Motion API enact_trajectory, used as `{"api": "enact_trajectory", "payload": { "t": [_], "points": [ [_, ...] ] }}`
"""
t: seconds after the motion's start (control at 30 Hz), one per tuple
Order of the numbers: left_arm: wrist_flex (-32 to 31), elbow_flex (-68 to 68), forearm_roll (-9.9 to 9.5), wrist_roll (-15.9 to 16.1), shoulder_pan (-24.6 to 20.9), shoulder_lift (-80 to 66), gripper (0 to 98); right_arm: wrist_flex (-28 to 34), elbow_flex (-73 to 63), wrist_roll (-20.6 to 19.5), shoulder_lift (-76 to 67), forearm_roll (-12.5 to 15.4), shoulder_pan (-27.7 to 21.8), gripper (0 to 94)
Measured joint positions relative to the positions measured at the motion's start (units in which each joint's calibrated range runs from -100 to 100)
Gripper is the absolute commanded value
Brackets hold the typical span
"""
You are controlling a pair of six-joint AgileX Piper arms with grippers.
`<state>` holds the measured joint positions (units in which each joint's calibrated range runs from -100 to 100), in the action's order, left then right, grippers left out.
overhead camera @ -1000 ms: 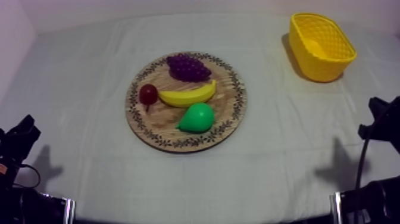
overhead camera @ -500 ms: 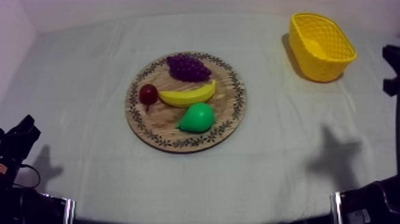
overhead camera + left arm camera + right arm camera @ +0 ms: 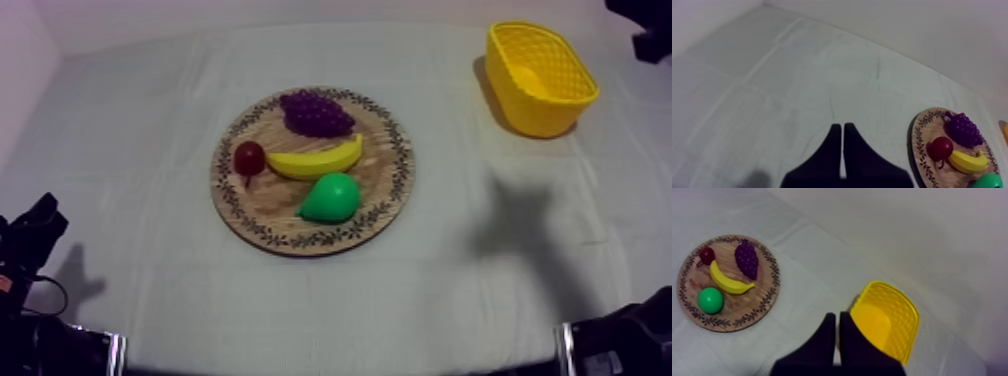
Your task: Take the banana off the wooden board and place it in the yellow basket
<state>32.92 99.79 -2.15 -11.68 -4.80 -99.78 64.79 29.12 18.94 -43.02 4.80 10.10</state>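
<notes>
Banana (image 3: 315, 158) lies across the middle of the board (image 3: 262, 200). Grapes (image 3: 316, 112) sit just beside it on the board's far half, pear (image 3: 330, 197) just beside it on the near half, and the small red fruit (image 3: 249, 156) is at its left end, so all 4 fruits are on the board. Basket (image 3: 545, 100) stands upright on the bench (image 3: 150, 100), well apart from the board, to its far right. My left gripper (image 3: 839, 127) is clenched on nothing, a narrow wedge over bare bench left of the board. My right gripper (image 3: 835, 317) is clenched too, w/ nothing in it, above the bench at the basket's edge on the board side, well apart from the board.
</notes>
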Motion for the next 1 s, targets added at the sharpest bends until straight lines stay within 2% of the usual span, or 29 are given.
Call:
{"api": "enact_trajectory", "payload": {
  "t": [0.67,1.0],
  "points": [
    [0.0,0.0,0.0,0.0,0.0,0.0,0.1,21.81,-29.24,-0.72,28.28,-1.05,14.82,0.7],
    [0.0,0.0,0.0,0.0,0.0,0.0,0.1,26.45,-34.84,0.13,35.81,-1.26,18.0,0.8]
  ]
}}
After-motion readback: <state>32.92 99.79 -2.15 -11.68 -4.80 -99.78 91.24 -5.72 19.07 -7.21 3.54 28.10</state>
